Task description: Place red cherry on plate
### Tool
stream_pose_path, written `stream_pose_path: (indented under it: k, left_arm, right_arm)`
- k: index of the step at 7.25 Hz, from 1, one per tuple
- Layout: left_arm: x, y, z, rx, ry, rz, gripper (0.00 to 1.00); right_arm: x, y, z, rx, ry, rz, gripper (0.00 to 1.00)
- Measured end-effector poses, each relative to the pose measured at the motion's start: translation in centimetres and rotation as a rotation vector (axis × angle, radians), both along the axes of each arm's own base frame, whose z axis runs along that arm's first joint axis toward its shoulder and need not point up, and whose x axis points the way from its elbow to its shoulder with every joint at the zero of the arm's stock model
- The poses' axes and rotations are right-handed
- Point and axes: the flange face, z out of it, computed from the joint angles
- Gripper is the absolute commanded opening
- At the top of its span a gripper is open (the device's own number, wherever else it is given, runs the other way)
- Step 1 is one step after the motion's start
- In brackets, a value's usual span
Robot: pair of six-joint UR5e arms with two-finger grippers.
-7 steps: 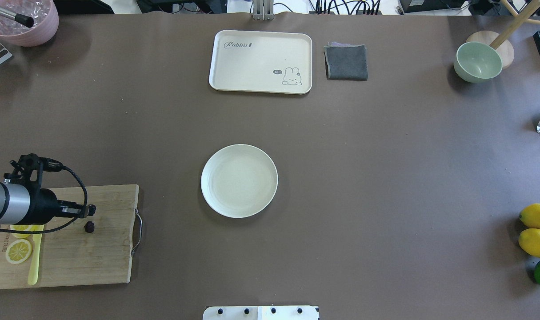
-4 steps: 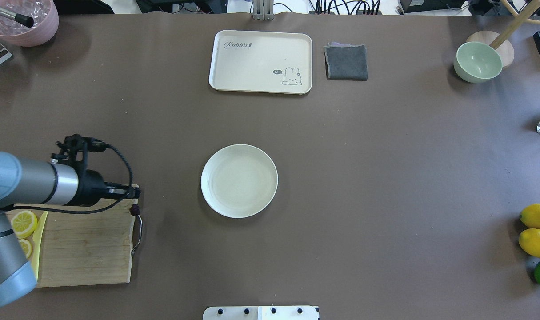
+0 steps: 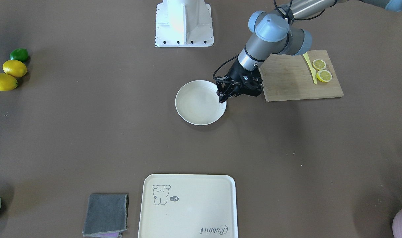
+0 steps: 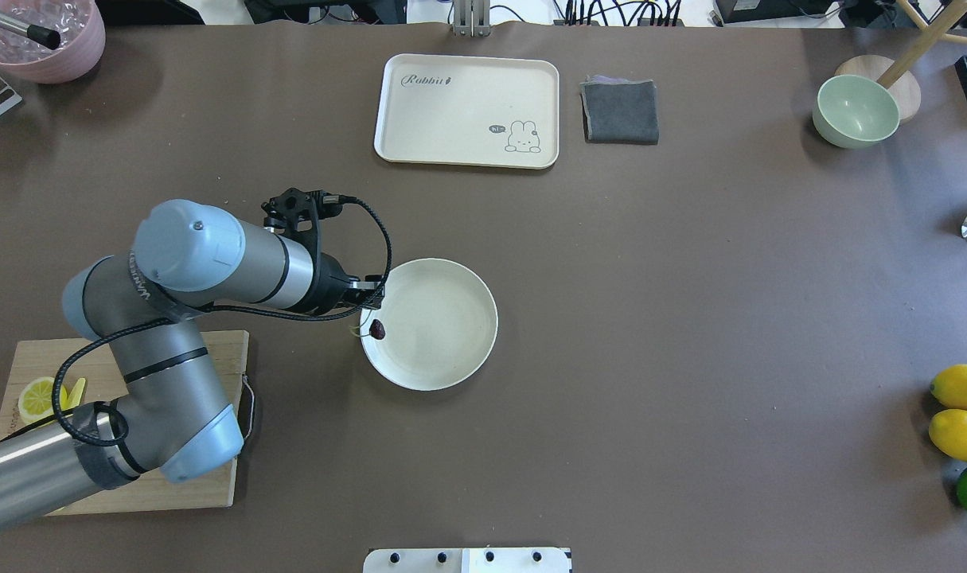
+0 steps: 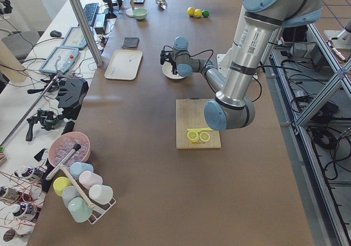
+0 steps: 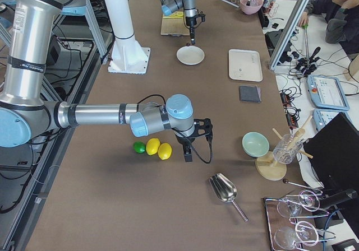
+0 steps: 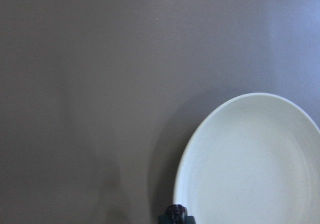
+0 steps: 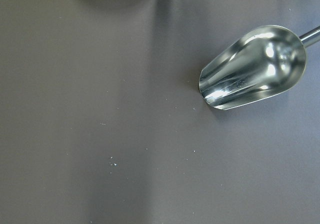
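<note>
Red cherry [image 4: 377, 329] hangs pinched in the left hand [image 4: 375, 317], tips drawn narrow on it. In the overhead view it sits over the plate [image 4: 451, 350] just inside the rim nearest that hand.

From the front, the hand points down at that same edge, with the cutting board [image 3: 296, 82] behind it.

The left wrist view puts the cherry at the hand's tips, right above the rim, with most of the plate ahead of them.

From the right end, the right hand [image 6: 188, 157] hovers by the lemons [image 6: 158, 149], well apart. I cannot tell whether it is open or closed; its wrist view shows only a metal scoop [image 8: 252, 66] on the counter [image 8: 100, 134].

The carry looks nearly finished. Next, the hand should move ahead over the plate's middle, lower, and part its tips.
</note>
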Motion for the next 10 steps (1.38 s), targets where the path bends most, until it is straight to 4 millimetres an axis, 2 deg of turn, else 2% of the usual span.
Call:
stream_pose_path:
  k: [1, 2, 4, 5, 6, 7, 8, 10]
  left_arm:
    - [1.1, 0.2, -1.0, -0.001, 0.006, -0.006, 0.98]
    - [2.0, 0.4, -1.9, 0.007, 0.012, -0.014, 0.98]
    - [2.4, 0.5, -3.1, 0.022, 0.023, -0.029, 0.98]
    - [2.0, 0.4, -3.5, 0.025, 0.025, -0.033, 0.98]
    - [0.5, -0.2, -4.0, 0.009, 0.009, -0.028, 0.98]
    - [-2.6, -1.8, -4.7, -0.019, -0.030, 0.001, 0.98]
    - [-7.2, -4.2, -5.1, -0.024, -0.099, 0.045, 0.98]
    - [-18.1, -9.7, -3.7, 0.017, -0.291, 0.114, 0.98]
  right_arm:
    - [0.0, 0.0, 0.1, -0.002, 0.000, 0.000, 1.00]
    - [0.0, 0.0, 0.3, -0.006, 0.000, 0.001, 1.00]
    - [0.0, 0.0, 0.7, -0.015, 0.001, 0.001, 1.00]
    - [0.0, 0.1, 0.7, -0.017, 0.001, 0.002, 1.00]
    - [0.0, 0.1, 0.9, -0.022, 0.001, 0.002, 1.00]
    - [0.0, 0.4, 1.6, -0.036, 0.002, 0.001, 1.00]
    - [0.1, 1.0, 2.8, -0.061, 0.003, 0.002, 1.00]
    - [0.2, 1.9, 4.3, -0.100, 0.003, 0.003, 1.00]
